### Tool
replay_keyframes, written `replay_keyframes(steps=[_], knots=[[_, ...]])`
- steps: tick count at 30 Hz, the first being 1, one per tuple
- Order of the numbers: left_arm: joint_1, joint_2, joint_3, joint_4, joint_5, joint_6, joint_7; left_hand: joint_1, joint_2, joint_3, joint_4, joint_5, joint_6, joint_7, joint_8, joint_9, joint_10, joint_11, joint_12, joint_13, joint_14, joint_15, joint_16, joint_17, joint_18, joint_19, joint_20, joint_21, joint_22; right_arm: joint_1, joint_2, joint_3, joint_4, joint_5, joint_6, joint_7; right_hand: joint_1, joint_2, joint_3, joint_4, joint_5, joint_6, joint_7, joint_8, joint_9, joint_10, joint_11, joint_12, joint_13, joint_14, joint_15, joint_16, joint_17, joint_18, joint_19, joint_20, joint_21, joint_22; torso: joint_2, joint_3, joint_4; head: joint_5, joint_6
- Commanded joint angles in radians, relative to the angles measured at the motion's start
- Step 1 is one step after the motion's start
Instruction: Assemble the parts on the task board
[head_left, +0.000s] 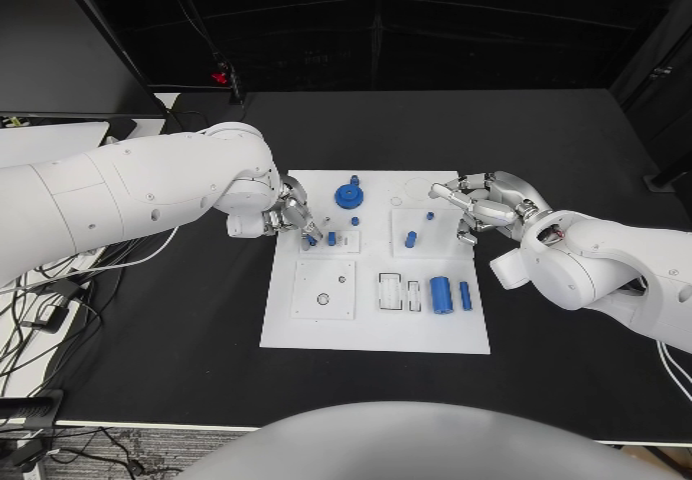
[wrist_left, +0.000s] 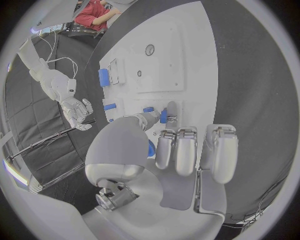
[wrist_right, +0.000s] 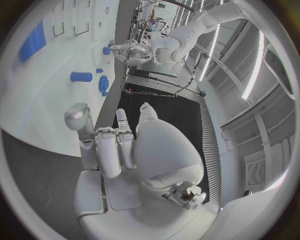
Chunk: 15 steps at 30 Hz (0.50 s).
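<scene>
Left hand (head_left: 293, 220) is down over the left side of the white task board (head_left: 375, 335), at the narrow rectangular plate at the board's left side, and the left wrist view shows a thumb and fingertip (wrist_left: 170, 116) pinched on a small blue peg (wrist_left: 163, 116) right at the board. A second blue peg (head_left: 332, 238) stands just beside it. Toward the board's far edge sits the blue round knob (head_left: 349, 195). Moving across: a blue pin (head_left: 411, 239) stands upright on the middle-right square plate, and nearer the front a fat blue cylinder (head_left: 441, 295) lies beside a thinner blue cylinder (head_left: 466, 295). Over at the board's far-right corner, right hand (head_left: 488, 205) hovers with fingers partly curled and apart, holding nothing, on the black surface (head_left: 173, 360) side.
</scene>
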Motion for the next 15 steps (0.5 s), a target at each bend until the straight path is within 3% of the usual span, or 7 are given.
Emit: replay_keyframes(steps=[1,15], knots=[[-0.010,0.000,-0.007,-0.001,-0.008,0.010,-0.028,0.022,0.004,-0.012,-0.005,0.006,-0.079,-0.019,-0.009,-0.013,0.104,0.006,-0.001,0.263,0.105,0.009,0.001,0.263,-0.007,0.104,0.005,0.003,0.263,0.001,0.000,0.000,0.002,-0.002,0.004,0.009,0.007,-0.001,-0.006,0.001,0.004,-0.007,-0.001,0.004,-0.001,0.110,0.002,-0.006,0.093,0.055,0.000,-0.001,0.178,0.006,-0.007,0.000,-0.004,0.001,0.000,0.0001,-0.0003,0.000,0.000],[-0.010,-0.002,-0.007,-0.002,-0.027,0.007,-0.032,0.048,0.017,-0.018,-0.016,0.013,-0.082,-0.021,-0.001,-0.012,0.104,0.006,-0.001,0.263,0.105,0.009,0.001,0.263,-0.007,0.104,0.007,0.003,0.263,0.001,0.000,0.000,0.001,-0.002,0.005,0.008,0.007,-0.001,-0.006,0.001,0.004,-0.007,-0.001,0.004,-0.001,0.110,0.002,-0.006,0.093,0.055,0.000,-0.001,0.178,0.006,-0.007,0.000,-0.004,0.001,-0.001,0.0004,0.0006,0.000,0.000]])
